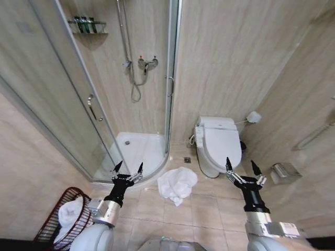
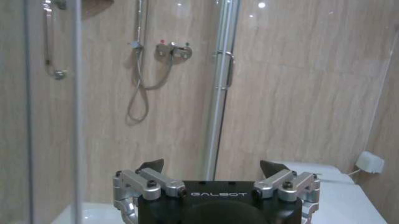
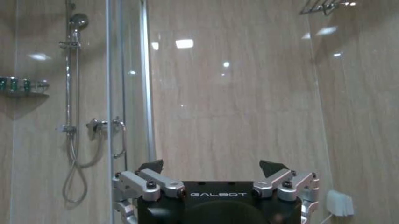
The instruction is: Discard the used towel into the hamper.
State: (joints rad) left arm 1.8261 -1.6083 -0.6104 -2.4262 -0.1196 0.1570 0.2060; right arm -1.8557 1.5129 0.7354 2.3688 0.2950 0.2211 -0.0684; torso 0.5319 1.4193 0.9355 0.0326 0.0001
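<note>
Head view has both the left tool (image 1: 129, 168) and right tool (image 1: 243, 167) gaping and empty; the left should descend on the crumpled towel (image 1: 177, 184) at its 3 o'clock, then swing toward the hamper (image 1: 52, 224).

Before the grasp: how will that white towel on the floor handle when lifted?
Likely floppy: the towel lies crumpled in soft folds on the floor tiles, so it should drape and trail. Probably light, unless damp. Unlikely to slip; the bunched cloth offers ridges to pinch.

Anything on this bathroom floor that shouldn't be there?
Yes: a crumpled white towel lies on the floor tiles between the shower and the toilet, outside the hamper, which already holds another white towel.
</note>
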